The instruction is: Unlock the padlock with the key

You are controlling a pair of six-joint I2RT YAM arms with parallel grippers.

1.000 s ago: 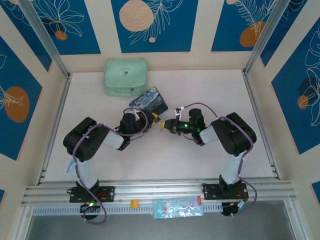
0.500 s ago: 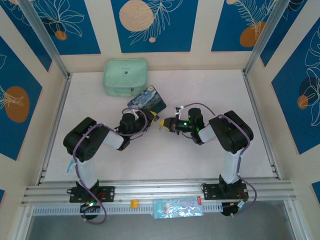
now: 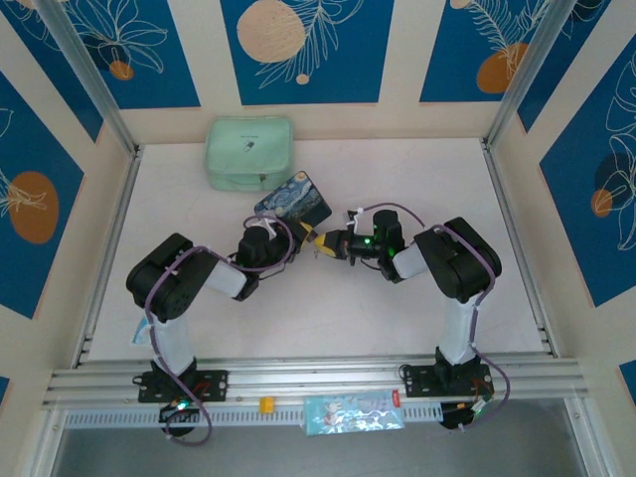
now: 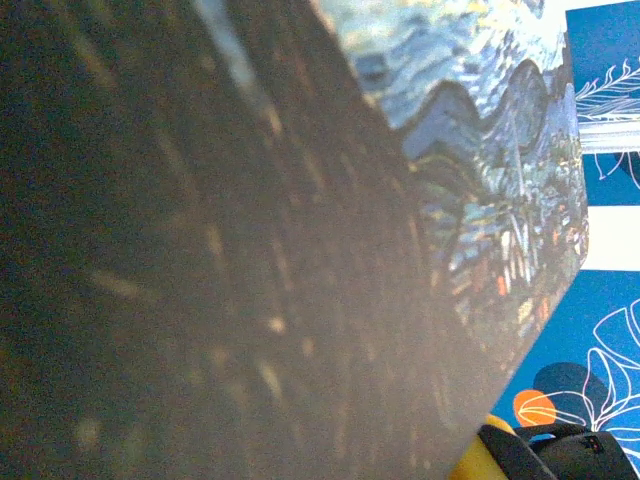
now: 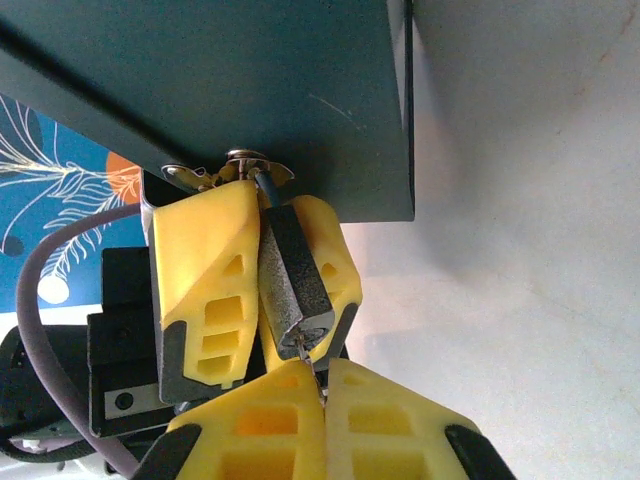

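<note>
Left arm point(image 3: 189, 283): folded low, elbow out to the left, wrist reaching to the mid-worktop point(image 3: 397, 179). Left tool point(image 3: 304, 236): clenched on the padlock point(image 5: 295, 290), one yellow finger on each side of its dark body, at the edge of the tin box point(image 3: 295, 198), where the shackle meets a metal fitting. Right arm point(image 3: 457, 263): bent likewise, wrist pointing left. Right tool point(image 3: 320, 245): fingers pressed together, pinching the key point(image 5: 304, 352), a thin metal sliver touching the padlock's lower end. The two tools meet tip to tip.
</note>
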